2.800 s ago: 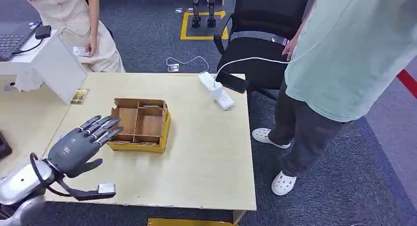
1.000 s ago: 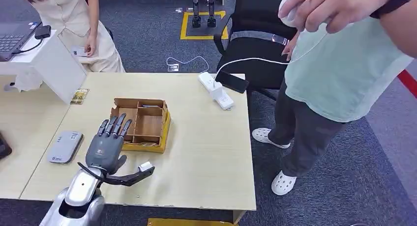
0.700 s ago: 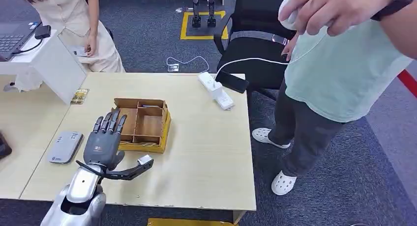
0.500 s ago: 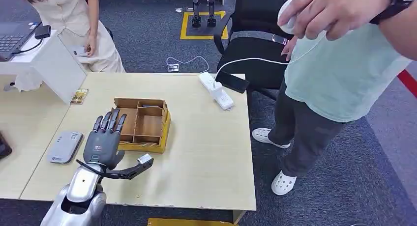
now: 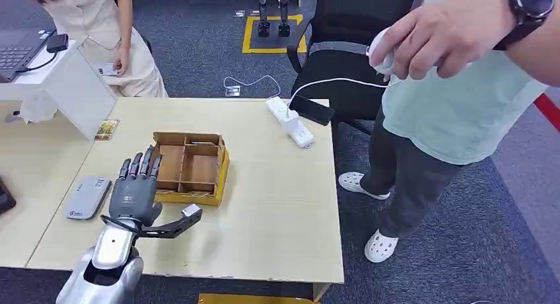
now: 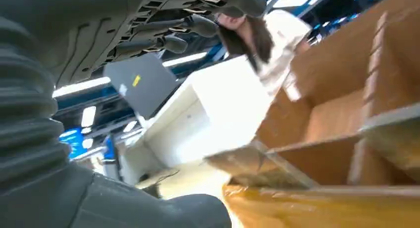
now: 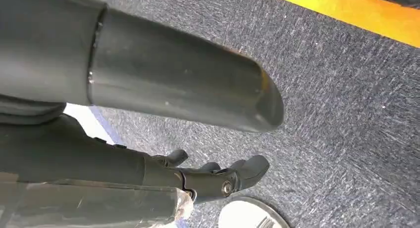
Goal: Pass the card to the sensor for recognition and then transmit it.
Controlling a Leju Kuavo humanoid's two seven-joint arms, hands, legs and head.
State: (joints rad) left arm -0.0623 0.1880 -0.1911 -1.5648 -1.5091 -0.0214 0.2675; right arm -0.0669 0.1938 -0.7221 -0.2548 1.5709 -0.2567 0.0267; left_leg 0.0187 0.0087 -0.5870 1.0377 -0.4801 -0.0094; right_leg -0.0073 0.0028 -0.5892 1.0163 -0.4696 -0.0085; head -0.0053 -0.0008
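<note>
Nearest the front edge of the table (image 5: 277,251), the left robot hand (image 5: 134,195) hovers palm down, fingers stretched out side by side toward the far edge and the thumb stuck out sideways; it holds nothing. Its fingertips (image 5: 142,162) lie at the left side of the wooden box (image 5: 188,198). The right robot hand (image 7: 213,177) hangs over the carpet, and whether it is spread or curled cannot be told.

Just left of the left robot hand, toward the table's left edge, lies the flat grey sensor (image 5: 87,197).

The card (image 5: 203,143) looks to be the pale thin strip in the box's far row of compartments, though it is too small to be sure. As far as it can be read, its long axis runs parallel to the table's far edge, along the divider.

A card of this kind is likely light, stiff and thin, with slick faces. Lying close to a wall, it leaves little room for fingers. The sounder hold would be a pinch across the two faces at an exposed edge, thumb against fingers, firm enough that it does not slide.

Farther off, a small printed card (image 5: 107,129) sits at the far left corner and a power strip (image 5: 290,122) near the far edge. Beyond the right edge a person (image 5: 455,99) stands.
</note>
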